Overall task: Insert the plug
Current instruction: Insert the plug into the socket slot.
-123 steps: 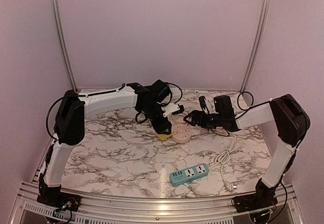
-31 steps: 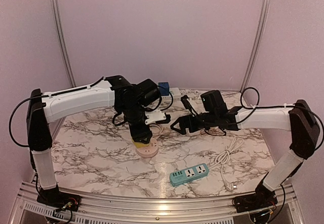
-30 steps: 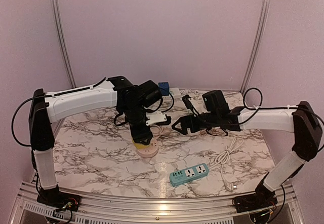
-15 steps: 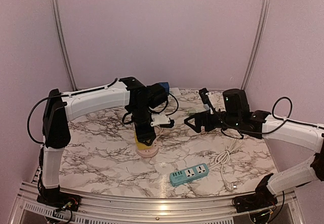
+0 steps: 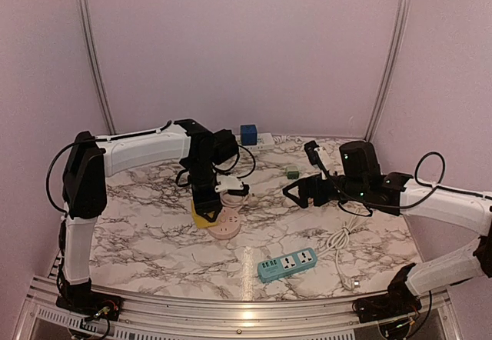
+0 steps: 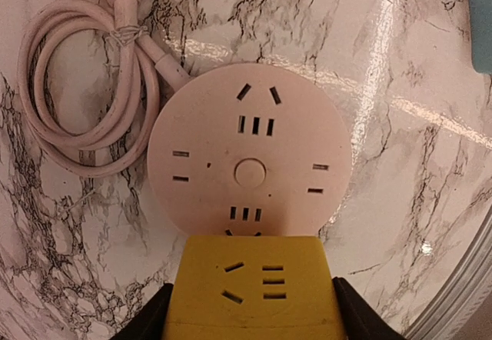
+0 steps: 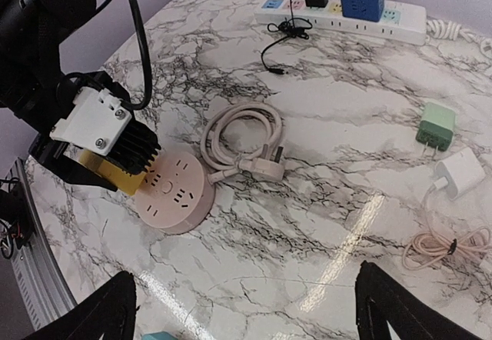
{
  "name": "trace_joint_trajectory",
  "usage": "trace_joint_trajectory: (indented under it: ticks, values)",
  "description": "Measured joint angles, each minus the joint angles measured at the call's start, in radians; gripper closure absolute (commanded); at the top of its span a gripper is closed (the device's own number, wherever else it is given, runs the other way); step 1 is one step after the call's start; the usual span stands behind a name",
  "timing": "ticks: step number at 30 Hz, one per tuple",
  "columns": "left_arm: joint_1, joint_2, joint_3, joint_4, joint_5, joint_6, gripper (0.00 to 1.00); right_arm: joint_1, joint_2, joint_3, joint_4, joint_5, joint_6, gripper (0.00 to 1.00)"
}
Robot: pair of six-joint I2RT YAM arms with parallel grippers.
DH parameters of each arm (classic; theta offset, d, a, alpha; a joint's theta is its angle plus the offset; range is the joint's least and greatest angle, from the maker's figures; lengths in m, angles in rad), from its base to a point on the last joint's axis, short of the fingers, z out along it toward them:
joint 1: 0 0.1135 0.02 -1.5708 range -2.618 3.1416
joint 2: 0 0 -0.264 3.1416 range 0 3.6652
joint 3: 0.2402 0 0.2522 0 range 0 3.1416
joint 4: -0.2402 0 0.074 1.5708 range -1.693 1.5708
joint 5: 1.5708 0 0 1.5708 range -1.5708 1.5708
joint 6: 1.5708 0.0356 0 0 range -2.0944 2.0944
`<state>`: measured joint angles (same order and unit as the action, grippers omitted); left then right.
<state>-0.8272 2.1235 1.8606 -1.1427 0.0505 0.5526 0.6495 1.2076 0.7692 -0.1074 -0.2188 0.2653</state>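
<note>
From above, the plug [image 5: 203,218] is being pinched by the left gripper [image 5: 206,211] at the socket's [image 5: 228,226] nine o'clock edge. In the left wrist view, it is being shown at six o'clock, overlapping the rim. In the right wrist view, the right gripper's [image 7: 246,309] jaws are being held spread, empty. The plug is judged rigid, light and smooth, so its flat sides are best gripped.

Marble-patterned bench [image 5: 146,236] under it all: a round pink socket hub [image 7: 171,194] sits left of centre with its coiled pink cord [image 7: 242,141] just beside it, and a teal power strip [image 5: 287,265] lies near the front edge. Along the back runs a long white power strip [image 7: 338,15]. Over on the right lie a green adapter [image 7: 437,125] and a white charger [image 7: 459,172] with its bundled cable [image 5: 342,240].
</note>
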Motion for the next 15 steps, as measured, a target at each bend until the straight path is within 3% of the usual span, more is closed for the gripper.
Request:
trace_joint_trajectory:
  ticks: [15]
  values:
    - [-0.002,-0.03,-0.045,0.049,0.009,0.083,0.79,0.0,-0.002,0.0,-0.001,-0.002,0.019,0.07]
